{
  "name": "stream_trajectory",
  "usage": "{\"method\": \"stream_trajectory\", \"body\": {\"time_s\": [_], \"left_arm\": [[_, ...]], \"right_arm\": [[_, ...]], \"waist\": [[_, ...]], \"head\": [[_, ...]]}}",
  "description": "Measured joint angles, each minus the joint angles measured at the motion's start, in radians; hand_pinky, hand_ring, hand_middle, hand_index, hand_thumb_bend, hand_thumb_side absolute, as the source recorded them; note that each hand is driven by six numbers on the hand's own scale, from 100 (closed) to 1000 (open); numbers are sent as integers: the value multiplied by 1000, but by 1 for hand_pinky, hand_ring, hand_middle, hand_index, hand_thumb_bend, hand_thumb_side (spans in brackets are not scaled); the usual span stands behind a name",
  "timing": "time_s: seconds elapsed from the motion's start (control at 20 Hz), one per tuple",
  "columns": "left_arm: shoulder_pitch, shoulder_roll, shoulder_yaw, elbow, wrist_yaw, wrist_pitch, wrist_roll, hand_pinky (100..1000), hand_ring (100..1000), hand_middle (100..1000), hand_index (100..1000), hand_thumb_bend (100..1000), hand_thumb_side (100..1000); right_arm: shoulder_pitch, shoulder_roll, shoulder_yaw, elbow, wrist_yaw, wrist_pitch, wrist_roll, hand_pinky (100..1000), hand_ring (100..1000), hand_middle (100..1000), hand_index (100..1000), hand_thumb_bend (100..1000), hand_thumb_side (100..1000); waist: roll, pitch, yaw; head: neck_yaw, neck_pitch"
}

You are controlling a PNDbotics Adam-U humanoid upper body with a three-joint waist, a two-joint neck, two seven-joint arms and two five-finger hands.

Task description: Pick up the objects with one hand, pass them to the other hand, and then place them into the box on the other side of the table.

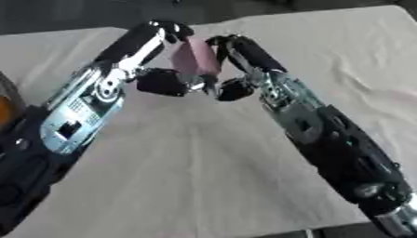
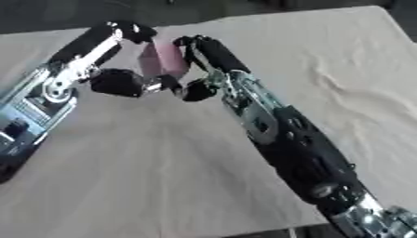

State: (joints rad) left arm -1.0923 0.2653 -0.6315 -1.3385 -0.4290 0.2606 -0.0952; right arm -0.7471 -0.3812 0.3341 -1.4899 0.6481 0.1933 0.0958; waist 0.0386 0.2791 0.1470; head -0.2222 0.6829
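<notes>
Handover stage, both arms raised above the cloth-covered table (image 1: pixel 204 186). The left hand (image 1: pixel 151 56) and the right hand (image 1: pixel 244 58) met over the middle of the table with a pink block-shaped object (image 1: pixel 195 58) between them. The object stood roughly upright, tilted slightly, and was clear of the cloth.

Left hand: fingers (image 1: pixel 167 30) curved over the upper end of the object, thumb (image 1: pixel 163 81) curled in below it, so that the object sat between fingers and thumb.

Right hand: fingers (image 1: pixel 236 46) lay against the opposite face of the object, thumb (image 1: pixel 234 89) curled in beneath and just beside the left thumb. Both hands therefore appeared closed about the same object; which of the two carried its weight could not be told from either view.

Progress, as judged from the frames: the pick-up was done, since the object was off the table, and the pass was in hand but not finished, since neither hand had let go. Left to do: release by the giving hand, carrying the object across, and placing it in the box. No box showed clearly in either view; a dark shape with an orange patch (image 1: pixel 6 109) at the left edge could not be identified. No other loose objects were seen on the cloth.
</notes>
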Motion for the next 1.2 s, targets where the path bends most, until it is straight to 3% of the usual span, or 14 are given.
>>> {"method": "stream_trajectory", "body": {"time_s": [0.15,0.35,1.2], "left_arm": [[0,0,1,-10,-40,-4,26,1000,858,770,888,782,517],[1,0,1,-8,-68,-4,44,1000,853,766,884,747,526],[19,-37,28,114,-104,-24,68,982,830,733,844,528,502]], "right_arm": [[0,0,0,0,0,0,0,740,674,442,569,324,100],[0,0,0,0,0,0,0,738,673,440,568,323,100],[0,7,0,-10,-36,-24,-21,727,664,431,560,304,100]], "waist": [[0,0,1],[0,1,1],[2,9,-8]], "head": [[0,0],[0,0],[9,-1]]}}
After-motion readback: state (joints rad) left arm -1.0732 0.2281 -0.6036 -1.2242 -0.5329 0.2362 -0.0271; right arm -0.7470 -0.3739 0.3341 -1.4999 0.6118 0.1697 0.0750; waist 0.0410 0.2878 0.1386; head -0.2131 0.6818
